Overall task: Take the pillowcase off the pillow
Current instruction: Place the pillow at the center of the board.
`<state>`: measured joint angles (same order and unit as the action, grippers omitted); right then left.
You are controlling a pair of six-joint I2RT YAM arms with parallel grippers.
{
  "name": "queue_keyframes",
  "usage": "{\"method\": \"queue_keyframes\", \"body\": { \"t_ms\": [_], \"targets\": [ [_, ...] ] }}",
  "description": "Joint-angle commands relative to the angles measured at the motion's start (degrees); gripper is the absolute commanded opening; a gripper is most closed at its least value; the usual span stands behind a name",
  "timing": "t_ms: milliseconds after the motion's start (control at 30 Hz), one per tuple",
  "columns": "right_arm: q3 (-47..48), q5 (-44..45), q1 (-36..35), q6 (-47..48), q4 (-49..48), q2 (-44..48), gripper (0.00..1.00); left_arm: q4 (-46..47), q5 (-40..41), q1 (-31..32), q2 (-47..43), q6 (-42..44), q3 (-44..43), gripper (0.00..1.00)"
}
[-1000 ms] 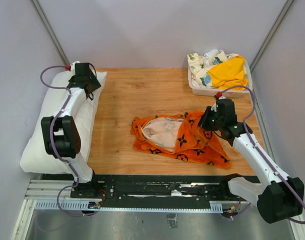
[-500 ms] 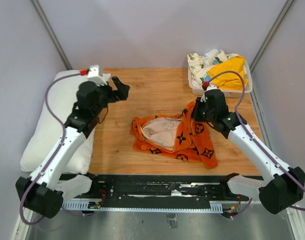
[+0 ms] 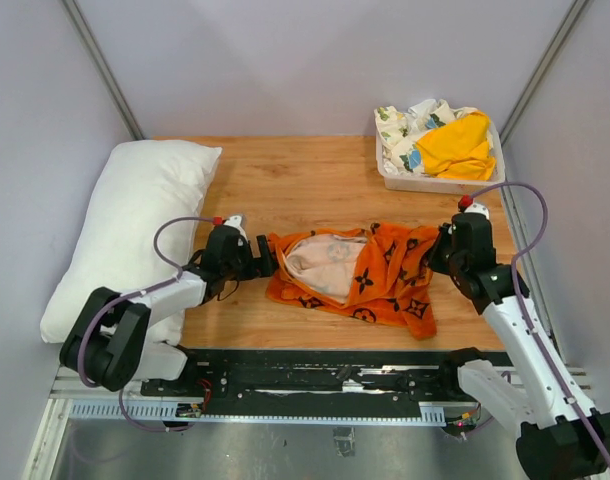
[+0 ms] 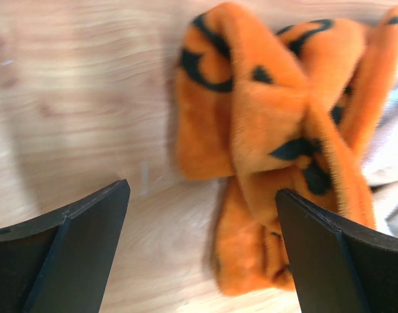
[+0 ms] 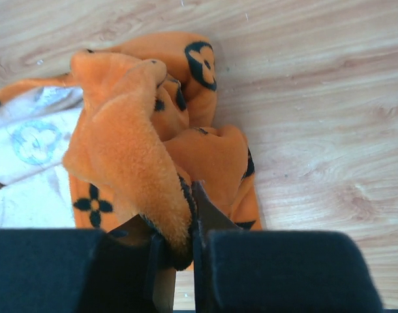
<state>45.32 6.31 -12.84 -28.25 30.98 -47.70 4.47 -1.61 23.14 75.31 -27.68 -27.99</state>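
Since a second ago my left gripper (image 3: 263,258) swings off the pillow (image 3: 135,215) to the left edge of the pillowcase (image 3: 390,275), jaws spread wide over an orange fold. My right gripper (image 5: 179,251) pinches the pillowcase's right edge, jaws nearly together on fabric. It lies crumpled mid-table (image 3: 285,170), apart from the pillow at the left.

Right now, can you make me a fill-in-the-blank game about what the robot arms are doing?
1. The right gripper is pinching the ____ pillowcase.
2. The left gripper has its jaws wide ____.
3. The white pillow lies beside the ____ arm.
Missing words: orange, open, left.
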Motion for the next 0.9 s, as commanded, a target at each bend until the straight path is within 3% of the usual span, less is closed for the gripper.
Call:
{"method": "queue_keyframes", "body": {
  "t_ms": [0, 267, 367, 500, 633, 733, 867],
  "targets": [
    [-1.1, 0.5, 0.9, -0.8, 1.9, -1.7, 0.11, 14.2, -8.0, 1.6, 4.2, -3.2, 0.8, 0.99],
    [-2.3, -3.0, 1.1, -1.2, -2.0, -5.5, 0.11, 23.0, -8.6, 1.9, 9.5, -5.9, -0.6, 0.99],
    [-3.0, -4.2, 1.0, -1.4, -3.8, -6.6, 0.11, 23.6, -8.5, 1.9, 13.4, -5.8, -2.6, 0.92],
    [-3.2, -6.0, 1.0, -1.3, -6.4, -8.0, 0.1, 29.8, -12.4, 1.9, 20.1, -8.0, -4.0, 0.64],
    [-2.4, -7.9, 1.0, 0.2, -10.1, -10.2, 0.05, 33.8, -14.8, 2.0, 24.9, -9.7, -7.2, 0.03],
    [0.0, -10.5, 1.0, 1.2, -15.0, -13.4, 0.01, 27.1, -11.8, 1.7, 24.3, -5.4, -15.6, 0.0],
    [13.0, -13.0, 1.1, 3.1, -16.0, -22.1, 0.01, 10.4, 2.3, 1.3, 21.1, 7.6, -34.7, 0.0]
  ]
}}
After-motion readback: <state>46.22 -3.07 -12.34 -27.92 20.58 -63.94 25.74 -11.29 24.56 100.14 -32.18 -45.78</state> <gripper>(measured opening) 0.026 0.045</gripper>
